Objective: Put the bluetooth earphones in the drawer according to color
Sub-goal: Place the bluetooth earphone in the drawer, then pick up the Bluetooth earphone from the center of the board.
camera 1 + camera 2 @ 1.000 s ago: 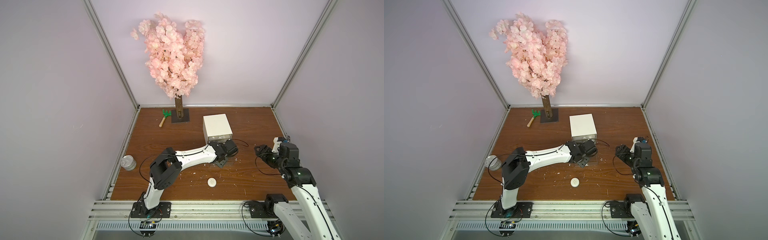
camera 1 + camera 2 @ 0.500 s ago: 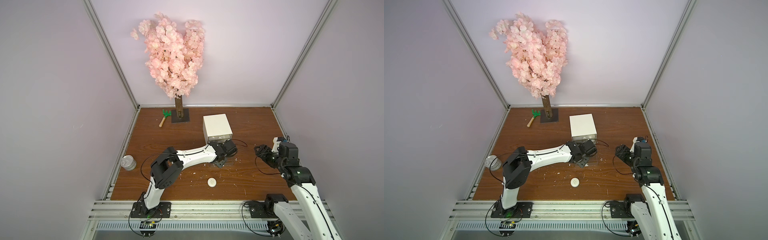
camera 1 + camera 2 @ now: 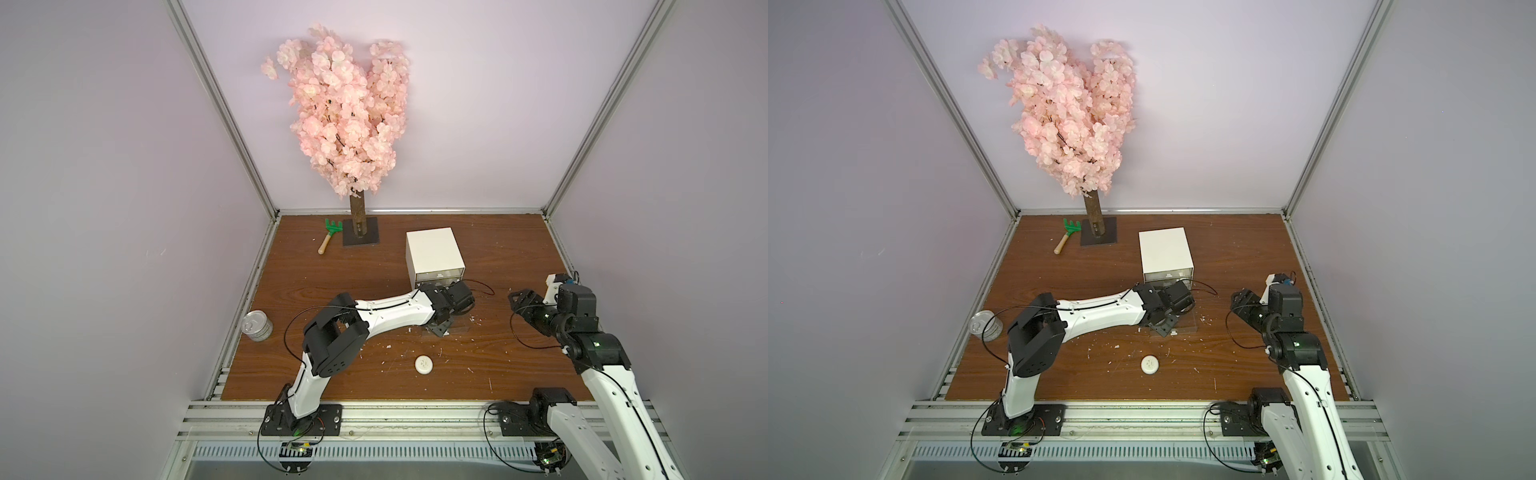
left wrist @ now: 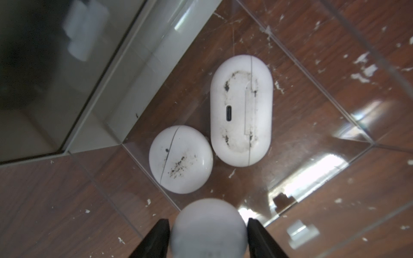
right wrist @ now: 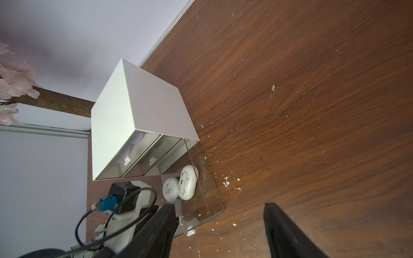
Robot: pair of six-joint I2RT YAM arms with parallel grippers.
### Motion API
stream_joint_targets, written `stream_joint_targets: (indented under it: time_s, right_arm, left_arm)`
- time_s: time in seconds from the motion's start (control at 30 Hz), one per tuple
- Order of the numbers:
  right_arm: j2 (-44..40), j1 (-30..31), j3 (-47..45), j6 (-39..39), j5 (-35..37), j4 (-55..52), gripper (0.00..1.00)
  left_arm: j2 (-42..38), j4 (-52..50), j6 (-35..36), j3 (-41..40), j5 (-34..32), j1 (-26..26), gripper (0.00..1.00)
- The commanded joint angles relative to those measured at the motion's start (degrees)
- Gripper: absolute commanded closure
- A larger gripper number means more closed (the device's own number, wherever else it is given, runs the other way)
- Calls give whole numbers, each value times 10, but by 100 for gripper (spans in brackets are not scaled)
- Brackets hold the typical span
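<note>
At pulled-out drawer | left jaws flank white case, grip unclear | right jaws apart, empty

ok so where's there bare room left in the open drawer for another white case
Crowded midway in the open drawer, where the round case and oval case sit side by side. Bare floor lies between those two and the drawer's handle end.

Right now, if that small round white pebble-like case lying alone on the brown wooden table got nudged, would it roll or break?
The small round white case lies flat on the brown wooden table, so it would probably slide, not roll. Its smooth rounded shell could slip from a pinch. It looks like hard plastic, likely stiff.
</note>
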Motion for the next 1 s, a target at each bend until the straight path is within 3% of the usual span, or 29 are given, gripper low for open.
stream_joint_targets:
  time_s: [0.0,0.27,0.47,0.73,0.97]
  right_arm:
    - [2,-3,3,-7,4,14,30]
    - [-1,-3,14,-7,0,7,30]
    - [-2,-4,36,-19,1,-18,30]
    - [-15,-4,16,-20,-21,-21,30]
    - [-23,-3,-9,-21,-58,-8,33]
  left_arm:
    - [3,-16,9,4,0,4,37]
    - [-47,-22,14,17,-20,4,35]
    - [-183,-31,5,2,-69,10,35]
    - [-383,-29,-16,-155,-38,104,35]
    - [-463,-28,-30,-274,12,128,34]
